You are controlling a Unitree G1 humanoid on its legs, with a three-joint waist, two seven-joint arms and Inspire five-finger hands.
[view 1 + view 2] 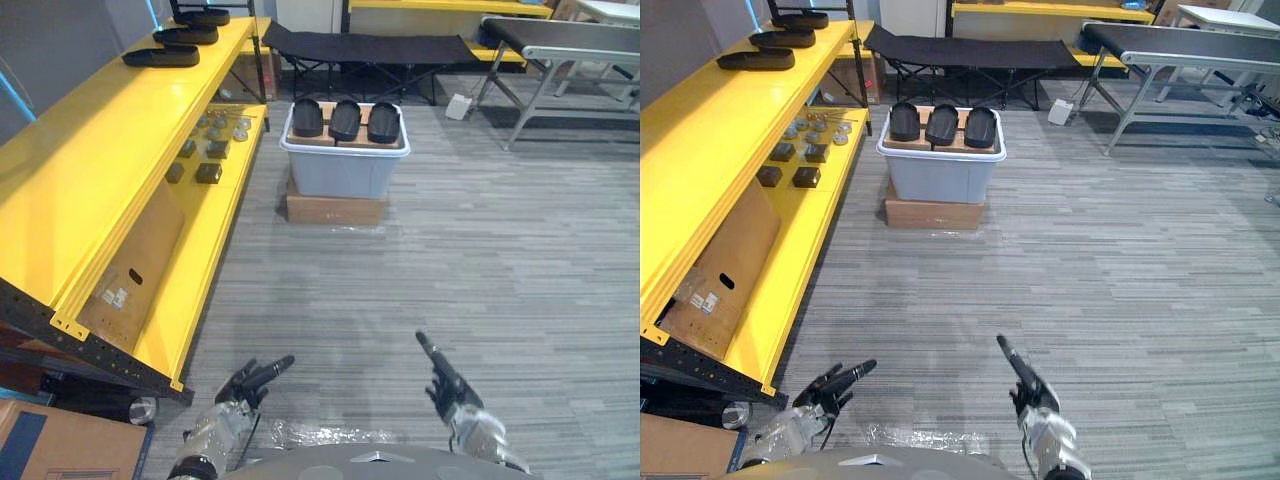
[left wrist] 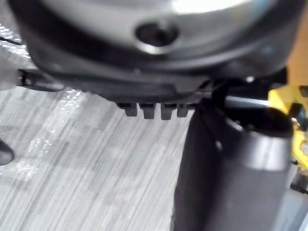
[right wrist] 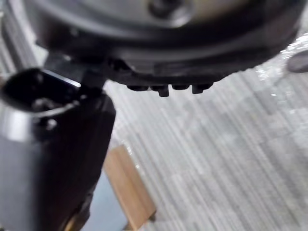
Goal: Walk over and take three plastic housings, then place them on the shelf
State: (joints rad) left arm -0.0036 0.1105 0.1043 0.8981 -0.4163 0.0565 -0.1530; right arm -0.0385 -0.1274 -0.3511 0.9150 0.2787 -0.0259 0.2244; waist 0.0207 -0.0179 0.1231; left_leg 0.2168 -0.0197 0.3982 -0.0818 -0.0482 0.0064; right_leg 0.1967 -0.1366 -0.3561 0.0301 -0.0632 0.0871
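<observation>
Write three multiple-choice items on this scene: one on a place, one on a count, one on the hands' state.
1. Where do the unshelved housings rest?
A. atop the grey bin
B. on the carpet
C. on a chair

2. How many shelved housings lie on the yellow shelf?
A. one
B. three
C. six

3. How are the left hand and right hand?
A. both open, empty
B. both shut on housings
C. left shut on a box

Answers: 1 A, they sit across the bin's top; 2 B, three dark shapes lie at its far end; 3 A, straight fingers, nothing held.
</observation>
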